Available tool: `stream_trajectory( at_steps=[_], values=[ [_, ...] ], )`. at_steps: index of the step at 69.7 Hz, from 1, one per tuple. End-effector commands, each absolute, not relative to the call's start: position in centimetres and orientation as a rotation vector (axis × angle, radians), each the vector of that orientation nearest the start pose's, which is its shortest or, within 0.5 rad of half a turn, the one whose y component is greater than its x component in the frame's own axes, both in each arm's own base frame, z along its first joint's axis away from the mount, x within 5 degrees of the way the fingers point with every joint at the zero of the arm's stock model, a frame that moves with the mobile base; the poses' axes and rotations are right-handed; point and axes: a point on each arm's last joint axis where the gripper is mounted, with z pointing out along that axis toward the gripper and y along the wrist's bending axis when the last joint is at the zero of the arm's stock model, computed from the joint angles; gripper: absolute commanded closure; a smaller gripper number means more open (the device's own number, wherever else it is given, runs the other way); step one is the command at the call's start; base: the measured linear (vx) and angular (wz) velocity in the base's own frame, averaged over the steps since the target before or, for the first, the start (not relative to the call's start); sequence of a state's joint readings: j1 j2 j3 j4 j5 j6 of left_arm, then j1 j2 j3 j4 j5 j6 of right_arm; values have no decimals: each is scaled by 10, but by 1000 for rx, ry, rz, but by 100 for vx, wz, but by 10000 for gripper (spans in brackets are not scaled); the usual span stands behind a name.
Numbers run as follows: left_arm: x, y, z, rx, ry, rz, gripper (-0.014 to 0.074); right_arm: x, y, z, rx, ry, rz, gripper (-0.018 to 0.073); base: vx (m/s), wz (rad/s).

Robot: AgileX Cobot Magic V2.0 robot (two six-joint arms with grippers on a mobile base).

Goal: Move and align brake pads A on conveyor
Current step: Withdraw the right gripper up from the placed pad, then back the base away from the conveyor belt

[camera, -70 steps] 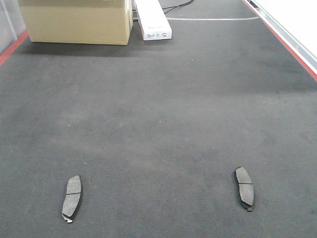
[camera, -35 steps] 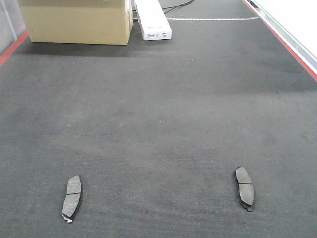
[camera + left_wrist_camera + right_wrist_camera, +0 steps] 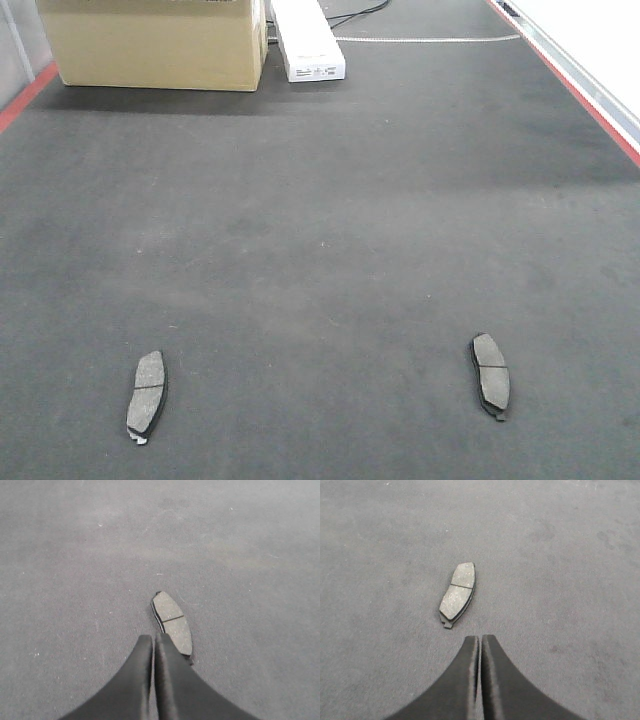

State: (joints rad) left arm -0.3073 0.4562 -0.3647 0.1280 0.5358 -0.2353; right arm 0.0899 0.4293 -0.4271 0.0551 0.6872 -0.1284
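Observation:
Two brake pads A lie flat on the dark felt conveyor in the front view, one at the near left and one at the near right, both roughly lengthwise and far apart. Neither gripper shows in that view. In the left wrist view, my left gripper is shut with nothing in it, and its tips are well above the belt. In the right wrist view, my right gripper is also shut and empty, a short way back from a pad.
A cardboard box and a long white box stand at the far end of the belt. Red edge strips run along the left and right sides. A pale surface lies beyond the right strip.
The front view has shifted very slightly. Both pads keep their places on the belt.

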Motion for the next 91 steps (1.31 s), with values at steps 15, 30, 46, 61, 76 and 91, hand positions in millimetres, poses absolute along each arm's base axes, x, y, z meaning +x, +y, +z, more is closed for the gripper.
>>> stream_trajectory(
  at_steps=[15, 30, 46, 61, 76, 91],
  values=[
    [94, -25, 270, 158, 2022, -214, 603, 86, 10, 280, -206, 2080, 31, 563, -10, -2],
    [94, -25, 270, 159, 2023, -214, 603, 86, 10, 280, -206, 2080, 31, 563, -21, 3],
    [94, -25, 270, 159, 2024, -213, 603, 86, 10, 280, -206, 2080, 31, 563, -21, 1],
    [94, -25, 270, 159, 2023, -214, 603, 86, 10, 280, -206, 2080, 31, 563, -20, 1],
    [94, -25, 270, 159, 2023, -214, 603, 86, 10, 280, -206, 2080, 31, 563, -20, 2],
    [94, -25, 270, 159, 2023, -214, 603, 86, 10, 280, -206, 2080, 31, 563, -22, -6]
  ],
)
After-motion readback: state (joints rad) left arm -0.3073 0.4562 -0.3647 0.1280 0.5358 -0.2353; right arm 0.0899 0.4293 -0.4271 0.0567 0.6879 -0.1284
